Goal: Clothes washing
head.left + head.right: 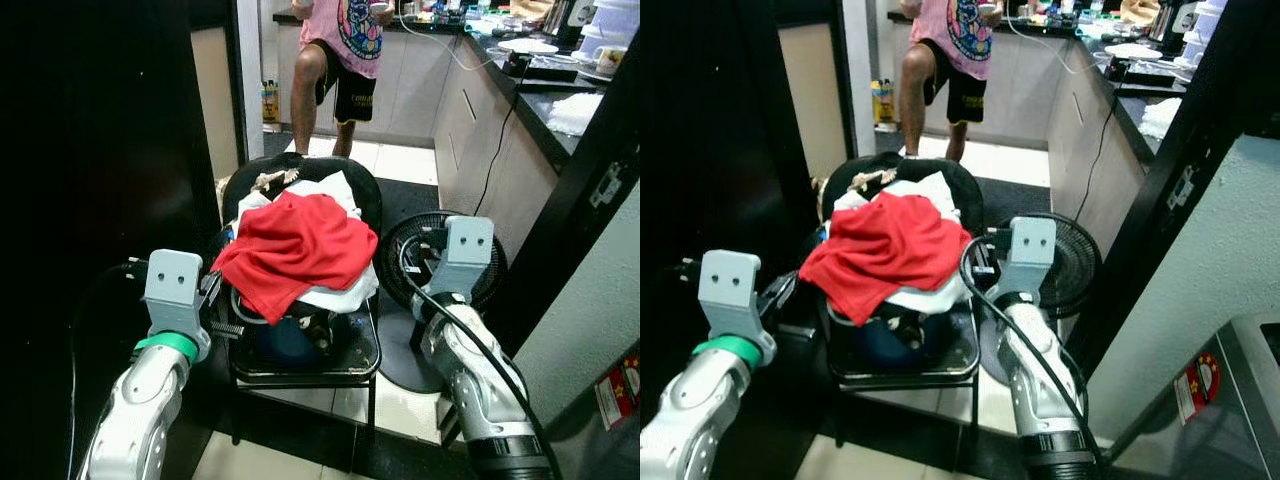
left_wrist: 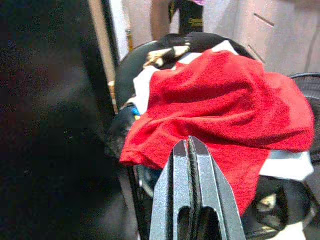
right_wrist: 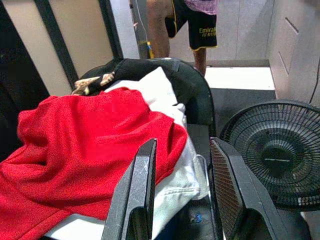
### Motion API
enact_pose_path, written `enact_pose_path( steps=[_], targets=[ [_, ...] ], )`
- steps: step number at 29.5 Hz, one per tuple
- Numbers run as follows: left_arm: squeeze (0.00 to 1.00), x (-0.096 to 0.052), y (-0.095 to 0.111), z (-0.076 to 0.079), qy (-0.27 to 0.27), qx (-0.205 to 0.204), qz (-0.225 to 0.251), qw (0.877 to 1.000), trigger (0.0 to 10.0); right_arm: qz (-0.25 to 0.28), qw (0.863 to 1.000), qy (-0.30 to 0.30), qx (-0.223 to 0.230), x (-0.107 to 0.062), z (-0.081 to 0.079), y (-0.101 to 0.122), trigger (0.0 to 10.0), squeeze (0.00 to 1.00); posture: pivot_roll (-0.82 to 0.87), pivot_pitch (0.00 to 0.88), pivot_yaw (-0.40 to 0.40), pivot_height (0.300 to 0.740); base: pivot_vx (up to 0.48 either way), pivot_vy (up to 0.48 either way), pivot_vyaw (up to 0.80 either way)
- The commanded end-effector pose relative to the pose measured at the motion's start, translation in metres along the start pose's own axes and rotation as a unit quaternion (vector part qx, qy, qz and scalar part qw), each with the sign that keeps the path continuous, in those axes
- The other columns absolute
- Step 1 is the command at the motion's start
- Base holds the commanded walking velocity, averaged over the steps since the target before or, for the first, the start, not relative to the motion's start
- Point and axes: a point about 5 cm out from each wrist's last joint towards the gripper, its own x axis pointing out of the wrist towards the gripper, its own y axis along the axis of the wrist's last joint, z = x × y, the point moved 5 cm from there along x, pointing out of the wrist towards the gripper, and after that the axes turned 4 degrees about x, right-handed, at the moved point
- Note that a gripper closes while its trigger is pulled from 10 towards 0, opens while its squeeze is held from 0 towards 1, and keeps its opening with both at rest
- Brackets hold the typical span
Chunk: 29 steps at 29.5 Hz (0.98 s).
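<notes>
laundry heaped on a black chair (image 1: 300, 365) in a narrow kitchen passage: red shirt (image 1: 295, 250) draped on top, white garment (image 1: 340, 292) under it, dark blue basket (image 1: 285, 340) barely visible beneath the pile. red shirt looks soft, light and floppy, likely to sag and drag neighbours when lifted; best grab seems a bunched fold near the top centre or the hanging lower hem, pinched deep so it doesn't slip out. left end effector (image 2: 191, 150) has its fingers pressed together, holding nothing, sitting just short of the shirt's lower front edge on the robot's left side of the chair. right end effector (image 3: 182, 165) is spread wide, nothing between the fingers, close to the pile's right side near the white garment's edge, apart from the cloth as far as i can tell. floor fan (image 1: 440, 255) stands just beside the chair on the right, its cable near the right arm, could snag. person (image 1: 345, 55) stands beyond the chair by the counter (image 1: 540, 85), well apart.
</notes>
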Motion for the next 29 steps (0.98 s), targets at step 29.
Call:
enact_pose_path(
  steps=[29],
  targets=[
    [0.00,0.012,-0.005,0.009,-0.035,-0.001,0.002,0.999,10.0,-0.006,0.999,-0.038,-0.014,-0.010,0.011,-0.006,10.0,0.00,0.00,0.044,0.122,0.740,0.000,0.000,0.00]
  ],
)
